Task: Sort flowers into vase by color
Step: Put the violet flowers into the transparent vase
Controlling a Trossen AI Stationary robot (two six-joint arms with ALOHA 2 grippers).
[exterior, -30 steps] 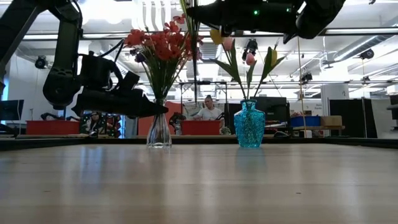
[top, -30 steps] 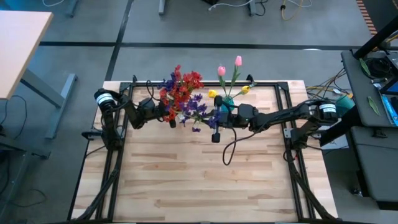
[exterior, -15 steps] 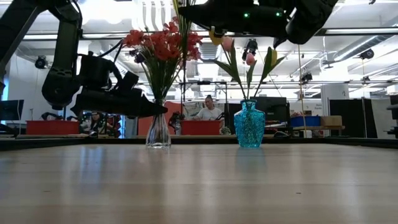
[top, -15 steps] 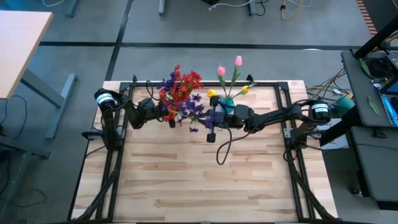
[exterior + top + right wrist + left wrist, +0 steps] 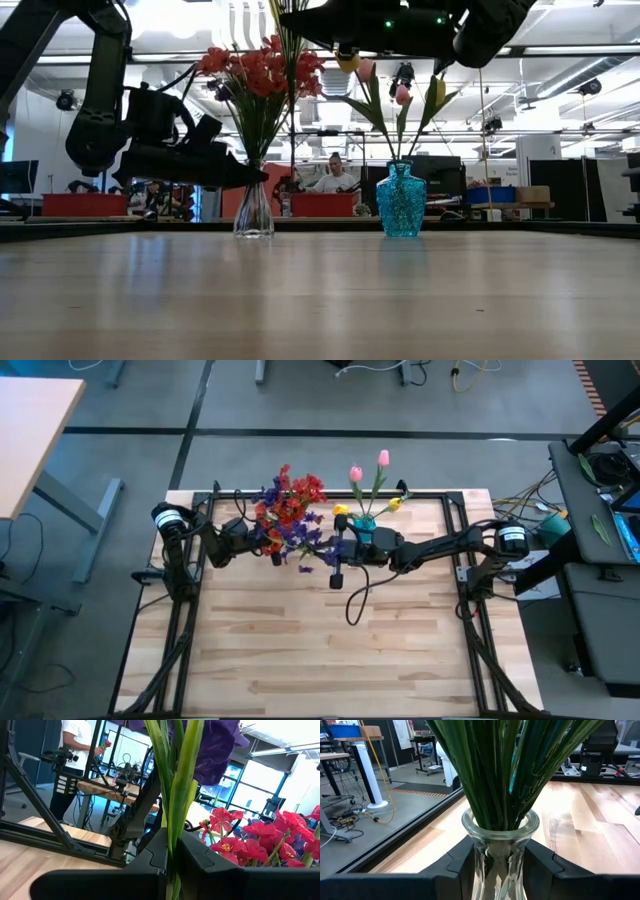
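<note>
2 vases stand near the far edge of the worktop point(image 5: 330, 660): a clear glass vase point(image 5: 253, 212) left of centre and a blue glass vase point(image 5: 401, 202) just right of centre, well apart in the low view. The clear vase holds a bunch of red flowers point(image 5: 262, 70) with purple flowers point(image 5: 272, 493) mixed in; their green stems point(image 5: 500, 770) fan out from the vase mouth. The blue vase holds 2 pink tulip buds point(image 5: 368, 466) and yellow tulip buds point(image 5: 341, 511), upright to slightly splayed. Left gripper point(image 5: 502, 865) sits at the clear vase, near the far-left part of the worktop: in the left wrist view the vase neck stands between the 2 dark fingers point(image 5: 457, 865), 1 on each side, touching or nearly touching the glass, so the jaws read as closed on the clear vase. Right gripper point(image 5: 172, 857) is raised above the worktop between the 2 vases, reaching in from the right edge toward the clear vase. Its jaws are closed on the green stem of a purple flower stem point(image 5: 175, 795); the stem passes straight up between the fingers, and the purple bloom point(image 5: 212, 745) sits above them. In the high view this purple flower point(image 5: 318, 540) lies just right of the red bunch, near it; I cannot tell whether its stem has entered the clear vase. A person point(image 5: 335, 175) is visible in the room behind the table.
</note>
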